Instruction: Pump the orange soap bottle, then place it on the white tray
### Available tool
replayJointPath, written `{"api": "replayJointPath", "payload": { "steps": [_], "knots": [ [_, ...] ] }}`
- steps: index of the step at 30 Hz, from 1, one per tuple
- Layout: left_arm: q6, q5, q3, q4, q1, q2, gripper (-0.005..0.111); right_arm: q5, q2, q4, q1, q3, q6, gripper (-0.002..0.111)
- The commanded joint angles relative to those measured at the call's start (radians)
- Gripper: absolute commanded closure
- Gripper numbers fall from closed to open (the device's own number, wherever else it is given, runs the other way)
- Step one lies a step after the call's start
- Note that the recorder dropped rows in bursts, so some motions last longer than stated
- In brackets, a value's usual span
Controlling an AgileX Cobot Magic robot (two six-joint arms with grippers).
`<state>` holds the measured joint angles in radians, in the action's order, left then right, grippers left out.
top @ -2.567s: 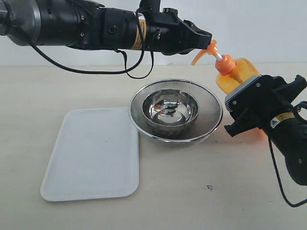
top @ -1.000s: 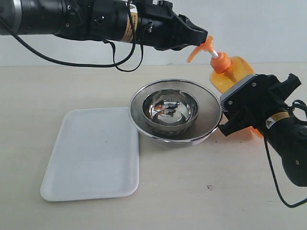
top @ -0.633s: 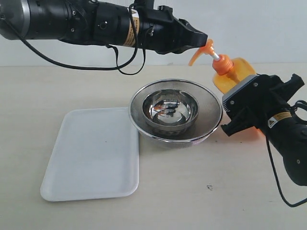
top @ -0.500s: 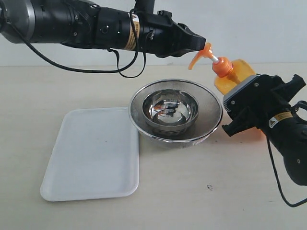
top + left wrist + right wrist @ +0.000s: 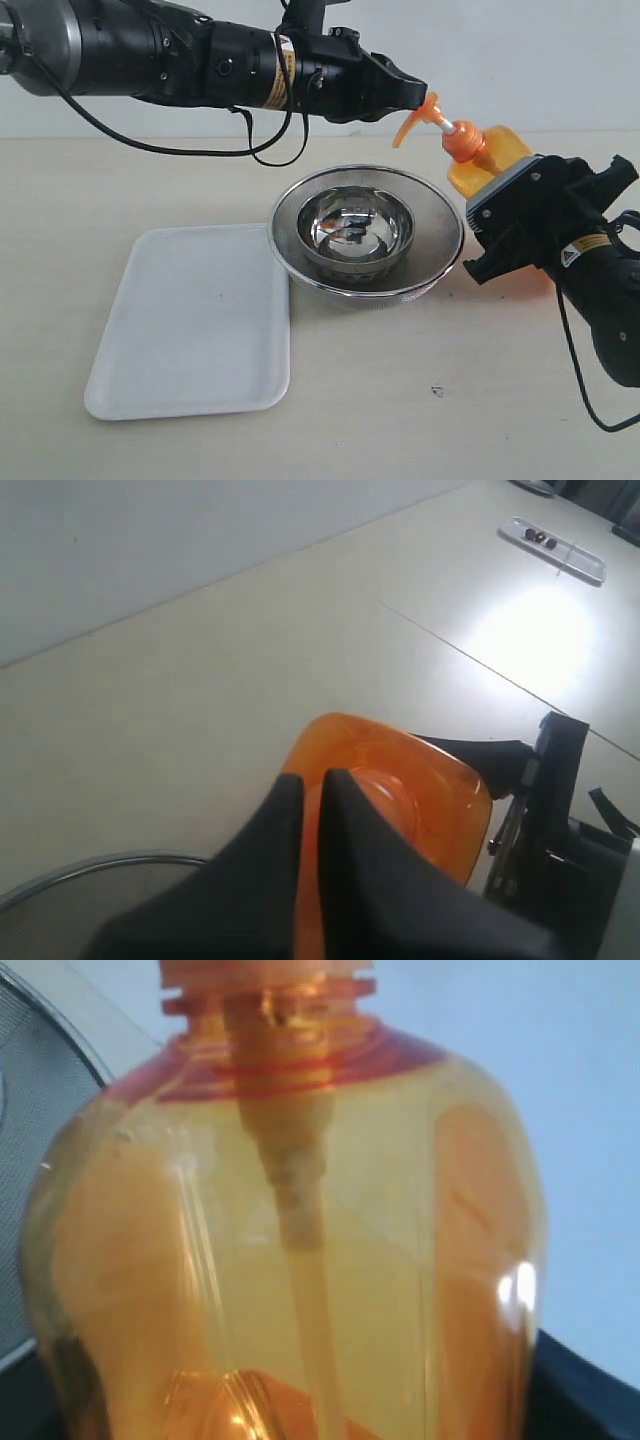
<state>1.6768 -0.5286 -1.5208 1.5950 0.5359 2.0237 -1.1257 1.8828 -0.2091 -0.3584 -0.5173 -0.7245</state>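
The orange soap bottle [image 5: 492, 152] stands tilted at the right of the steel bowl, with my right gripper [image 5: 507, 222] shut on its body. In the right wrist view the translucent bottle [image 5: 300, 1230] fills the frame, its dip tube showing inside. My left gripper [image 5: 414, 88] reaches in from the upper left. It is shut, and its tips rest on top of the orange pump nozzle [image 5: 424, 114]. In the left wrist view the shut fingers [image 5: 345, 810] lie over the bottle [image 5: 420, 790]. The white tray [image 5: 190, 320] lies flat at the left, with nothing on it.
A round steel bowl [image 5: 362, 232] sits inside a mesh strainer [image 5: 440, 225] between the tray and the bottle, close under the pump spout. The left arm [image 5: 160, 50] spans the top of the scene. The right arm's cable [image 5: 580, 370] hangs at the right.
The left gripper has shifted slightly down onto the pump nozzle, and the nozzle sits a little lower. The bottle has rocked slightly in the right gripper's hold. Tray and bowl are unmoved.
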Motion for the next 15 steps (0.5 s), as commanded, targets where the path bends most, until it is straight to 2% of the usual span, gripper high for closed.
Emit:
{"api": "replayJointPath", "payload": {
  "steps": [1, 15],
  "knots": [
    [-0.009, -0.04, 0.021, 0.058, 0.038, 0.044, 0.102, -0.064, -0.013, 0.115, -0.012, -0.008, 0.058, 0.109],
    [-0.011, -0.075, 0.021, 0.04, 0.045, 0.077, 0.102, -0.066, -0.013, 0.116, -0.012, -0.008, 0.066, 0.109]
  ]
}}
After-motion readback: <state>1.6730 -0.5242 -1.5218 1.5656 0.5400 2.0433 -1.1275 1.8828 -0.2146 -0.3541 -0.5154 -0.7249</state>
